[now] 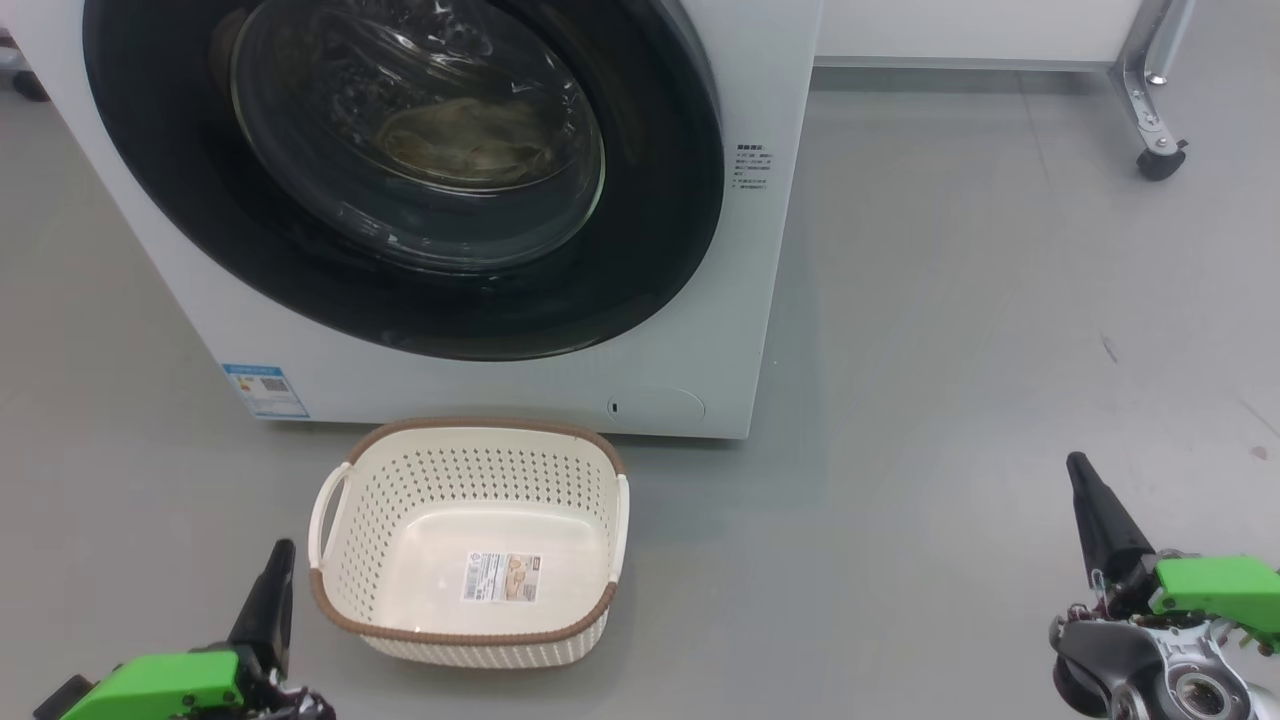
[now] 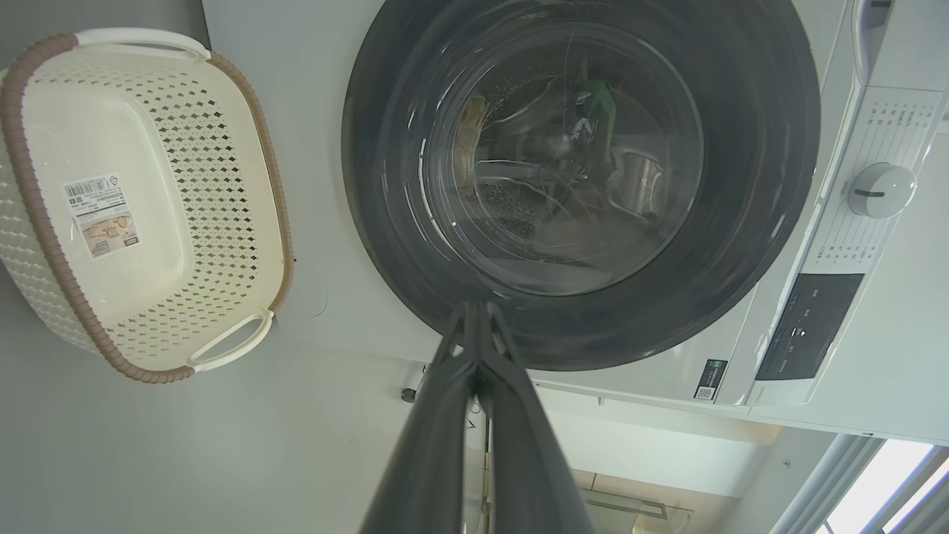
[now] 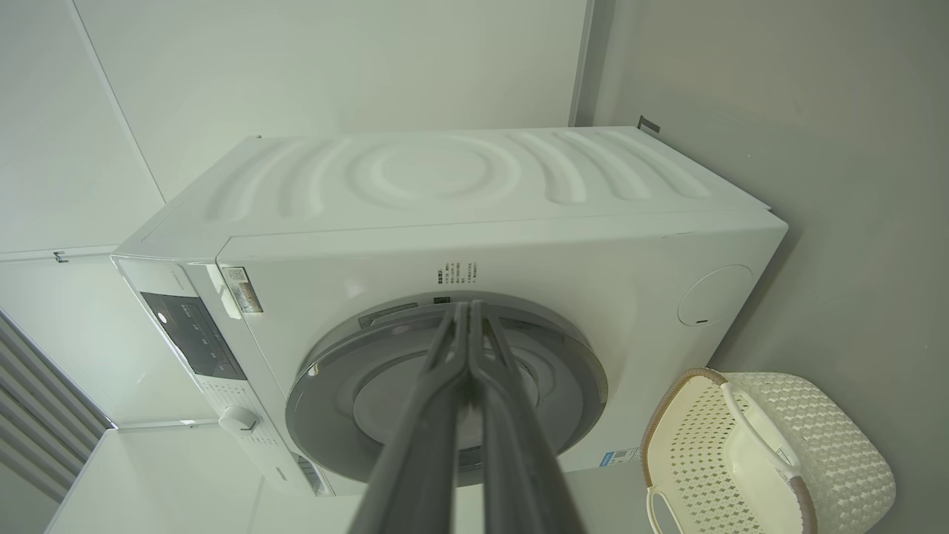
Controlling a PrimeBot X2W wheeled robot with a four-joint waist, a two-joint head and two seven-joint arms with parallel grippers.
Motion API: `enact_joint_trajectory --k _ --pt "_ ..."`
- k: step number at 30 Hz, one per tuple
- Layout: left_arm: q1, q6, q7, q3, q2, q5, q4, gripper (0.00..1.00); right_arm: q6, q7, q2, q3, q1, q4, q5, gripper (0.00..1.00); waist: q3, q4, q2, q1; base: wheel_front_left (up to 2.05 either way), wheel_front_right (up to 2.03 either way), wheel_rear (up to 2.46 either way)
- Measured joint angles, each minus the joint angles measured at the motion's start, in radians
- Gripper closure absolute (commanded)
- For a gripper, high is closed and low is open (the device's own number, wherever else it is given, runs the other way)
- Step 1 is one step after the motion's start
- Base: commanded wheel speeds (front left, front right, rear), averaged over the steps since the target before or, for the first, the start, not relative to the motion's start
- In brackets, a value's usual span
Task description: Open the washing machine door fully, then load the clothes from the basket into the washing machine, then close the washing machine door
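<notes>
Washer scene, quick notes. Big white front-loading washing machine (image 1: 760, 250) is standing on smooth grey floor (image 1: 950, 350). Its large round door (image 1: 655, 250), with glossy black rim and bulging clear glass bowl, is sitting shut, flush against the white front. Cream-coloured clothes (image 1: 470, 140) are lying bunched inside the drum, showing through the glass; I cannot tell the prints from here.

Small cream plastic rectangular basket (image 1: 470, 470), with perforated sides, brown rim and white side handles, is standing on the floor just in front of the machine's bottom edge, below the door. A white paper label (image 1: 502, 577) is showing on its bare bottom. A blue label (image 1: 265, 390) is sitting at the machine's lower left corner.

I am holding my left gripper (image 1: 280, 555) low over the floor, just left of the basket and apart from it, long dark fingers pressed together and gripping nothing. My right gripper (image 1: 1080, 475) is hovering over the floor well to the right of the basket, fingers likewise pressed together with nothing between them.

My left wrist camera is looking along the closed left gripper (image 2: 478, 308) toward the door rim, with the basket (image 2: 222, 185) off to one side and a white dial (image 2: 881, 190) beside a dark control panel (image 2: 808, 326). My right wrist camera is showing the joined fingertips (image 3: 467, 305) lined up with the door's edge, not touching it.
</notes>
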State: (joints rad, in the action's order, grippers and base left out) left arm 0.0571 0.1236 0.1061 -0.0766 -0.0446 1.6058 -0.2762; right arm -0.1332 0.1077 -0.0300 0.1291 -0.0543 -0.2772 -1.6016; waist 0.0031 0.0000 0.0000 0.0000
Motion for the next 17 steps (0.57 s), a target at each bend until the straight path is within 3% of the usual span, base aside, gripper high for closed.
enact_joint_trajectory --k 17 --pt "0.0 0.0 0.0 -0.003 0.001 0.0 0.0 1.0 0.0 0.0 0.0 0.0 0.0 0.0 0.0 1.0 0.0 0.0 0.0 0.0 0.0 0.0 0.0"
